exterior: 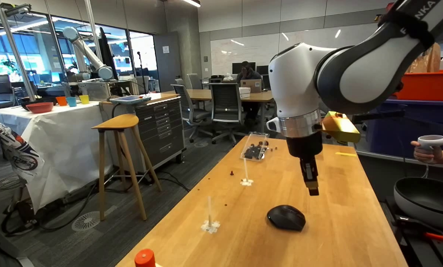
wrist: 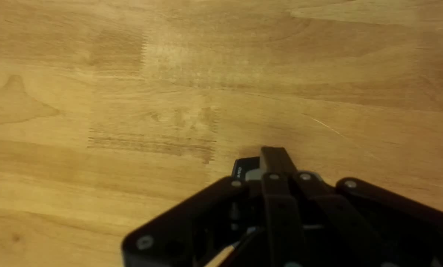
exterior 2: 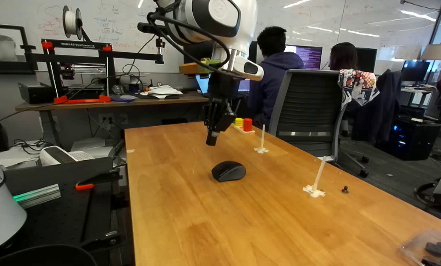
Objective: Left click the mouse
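A small black computer mouse (exterior: pixel 286 218), a low rounded dome of dark plastic, sits on the honey-coloured wooden desk (exterior: pixel 340 241) before me. The white-and-black robot arm (exterior: pixel 297 81) hangs over it, its black two-fingered tool (exterior: pixel 313 191) near the mouse, higher and off to one side, apart from it in both exterior views. The fingers (wrist: pixel 270 161) are drawn together into one narrow tip, clearest to me in the wrist view. Two thin pale sticks (exterior: pixel 209 211) stand on the desk, each rising from a ragged patch of whitish tape (exterior: pixel 214 227); the one nearer the clear plastic box (exterior: pixel 256 138) of dark bits (exterior: pixel 254 152) leans a little. By the desk's edge a pale wooden base (exterior 2: pixel 247 130) carries red and yellow cylinders (exterior 2: pixel 247 125).
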Motion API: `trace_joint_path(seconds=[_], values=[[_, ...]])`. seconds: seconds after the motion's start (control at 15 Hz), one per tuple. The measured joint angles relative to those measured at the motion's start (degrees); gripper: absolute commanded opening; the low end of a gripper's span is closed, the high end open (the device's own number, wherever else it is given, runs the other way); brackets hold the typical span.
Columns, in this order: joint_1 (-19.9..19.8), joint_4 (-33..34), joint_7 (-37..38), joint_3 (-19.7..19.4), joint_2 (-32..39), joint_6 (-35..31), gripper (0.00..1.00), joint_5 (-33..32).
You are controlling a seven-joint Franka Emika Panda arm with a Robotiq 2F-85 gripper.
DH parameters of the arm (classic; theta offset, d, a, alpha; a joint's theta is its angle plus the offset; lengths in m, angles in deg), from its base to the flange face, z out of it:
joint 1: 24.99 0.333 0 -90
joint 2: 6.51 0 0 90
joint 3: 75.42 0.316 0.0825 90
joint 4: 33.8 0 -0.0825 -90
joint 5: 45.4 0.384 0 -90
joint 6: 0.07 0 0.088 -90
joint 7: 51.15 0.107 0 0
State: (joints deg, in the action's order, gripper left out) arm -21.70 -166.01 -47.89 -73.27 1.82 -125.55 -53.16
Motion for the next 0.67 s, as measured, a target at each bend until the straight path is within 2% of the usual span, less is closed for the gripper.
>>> trace_joint_path(seconds=[0.2,0.67], values=[[-0.07,-0.09,0.18,-0.49,1.67,-1.01,0.01,-0.83],[0.15,-0.43,2.88,-0.81,6.75,-8.67,0.01,-5.03]])
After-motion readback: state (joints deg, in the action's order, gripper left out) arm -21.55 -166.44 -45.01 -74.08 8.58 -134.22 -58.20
